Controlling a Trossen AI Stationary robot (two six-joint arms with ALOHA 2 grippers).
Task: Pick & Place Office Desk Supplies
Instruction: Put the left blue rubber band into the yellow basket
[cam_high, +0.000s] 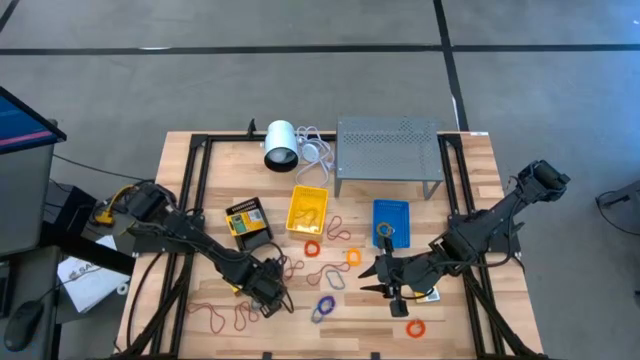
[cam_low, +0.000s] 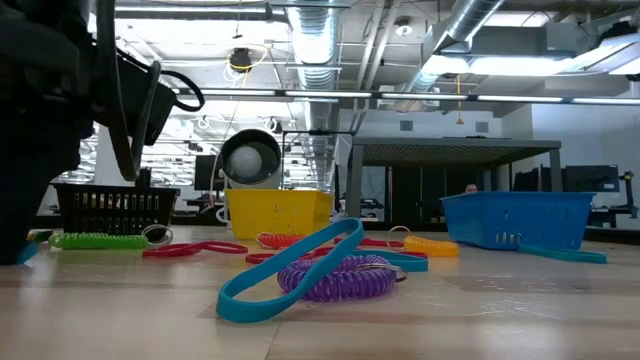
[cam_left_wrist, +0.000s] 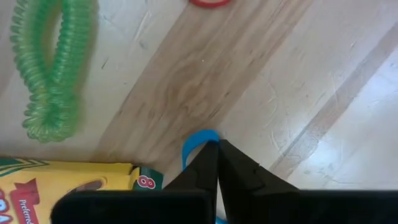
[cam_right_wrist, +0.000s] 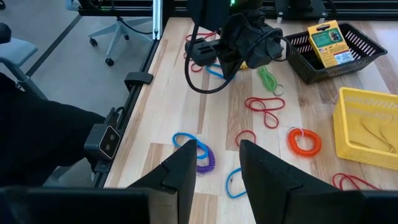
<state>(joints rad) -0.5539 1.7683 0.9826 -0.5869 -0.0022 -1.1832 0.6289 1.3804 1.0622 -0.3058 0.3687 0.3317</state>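
The left claw (cam_left_wrist: 216, 163) is clenched tight on a thin blue rubber-band loop (cam_left_wrist: 196, 144), whose curve pokes out just past the pinched fingertips, low over the pale wooden counter (cam_left_wrist: 292, 81) and right beside a flat yellow-and-green crayon packet (cam_left_wrist: 68, 180). To do this step well, I judge the lift should go straight up and slowly: the band is limp and thin, held only at one edge, so a sideways tug could slip it free or drag it against the packet. Once it hangs clear, it should be carried toward one of the bins and dropped from directly above the opening. The right claw (cam_right_wrist: 214, 163) hangs released, fingers apart and empty, above a blue band with a purple spiral coil (cam_right_wrist: 206, 160) on the nearer part of the counter. Nearby lie a green spiral coil (cam_left_wrist: 48, 68), ribbed and springy, an orange spiral coil (cam_right_wrist: 304, 142), and slack red loops (cam_right_wrist: 266, 109) that sprawl flat. The yellow plastic bin (cam_high: 308, 209) and blue plastic bin (cam_high: 391, 222) have slotted walls; the black mesh bin (cam_right_wrist: 336, 53) already holds a packet. All stand well apart from the gripped band.
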